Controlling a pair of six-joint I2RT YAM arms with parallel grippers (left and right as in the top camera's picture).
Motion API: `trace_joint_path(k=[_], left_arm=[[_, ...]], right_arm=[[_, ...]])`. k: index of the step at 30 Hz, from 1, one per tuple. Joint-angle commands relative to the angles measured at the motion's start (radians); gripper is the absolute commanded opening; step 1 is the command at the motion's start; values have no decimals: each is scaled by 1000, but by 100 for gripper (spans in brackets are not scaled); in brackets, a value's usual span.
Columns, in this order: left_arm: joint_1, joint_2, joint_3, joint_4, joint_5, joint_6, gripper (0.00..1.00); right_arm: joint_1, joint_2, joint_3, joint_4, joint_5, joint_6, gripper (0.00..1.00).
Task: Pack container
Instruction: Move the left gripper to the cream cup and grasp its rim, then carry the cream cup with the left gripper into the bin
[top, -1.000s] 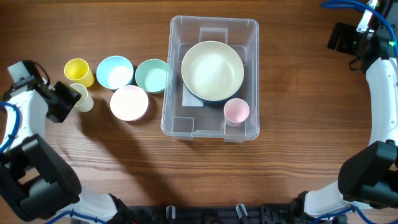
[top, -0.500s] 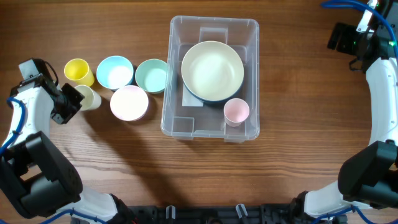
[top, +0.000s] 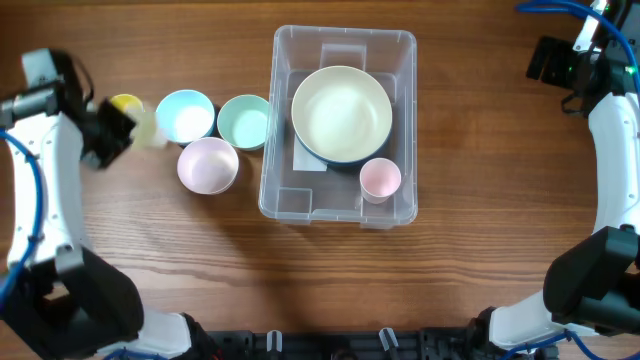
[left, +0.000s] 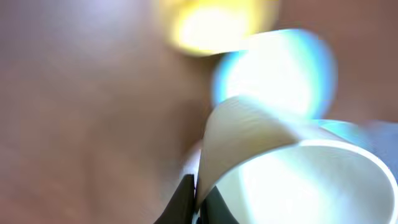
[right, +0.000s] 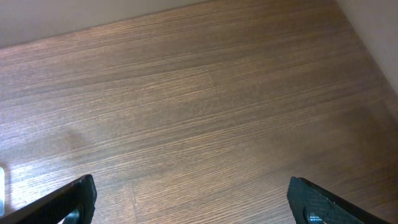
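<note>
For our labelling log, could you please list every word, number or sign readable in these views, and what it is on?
None can be read. The white label on the container floor is mostly hidden under the large bowl, and its visible corner shows no legible print. The left wrist view is too blurred.

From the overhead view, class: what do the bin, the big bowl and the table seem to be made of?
Bin: clear plastic; the wood shows through its walls. Big bowl: likely matte plastic, cream, smooth, no glare; ceramic is possible. Table: wood or wood-look laminate; brown grain lines.
</note>
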Motion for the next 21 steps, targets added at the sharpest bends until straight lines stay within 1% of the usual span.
trace_joint_path(k=[1,3,5,8,12,14,17,21], left_arm=[[-141,-39,101,97,208,2,4],[-220,-39,106,174,216,2,4],[-293,-35,106,221,216,32,4],[-425,-27,106,257,216,112,4],[-595,-26,106,301,216,139,4],[-678,-26,106,325,215,190,4],[-803,-23,105,329,190,292,4],[-916,-2,105,284,129,317,4]], right_arm=[[6,1,-11,2,-2,-3,99],[6,1,-11,3,-2,-2,100],[6,1,-11,2,-2,-3,100],[6,1,-11,3,-2,-3,100],[6,1,-11,2,-2,-3,100],[6,1,-11,2,-2,-3,100],[6,1,-11,3,-2,-3,100],[6,1,-11,3,-2,-3,99]])
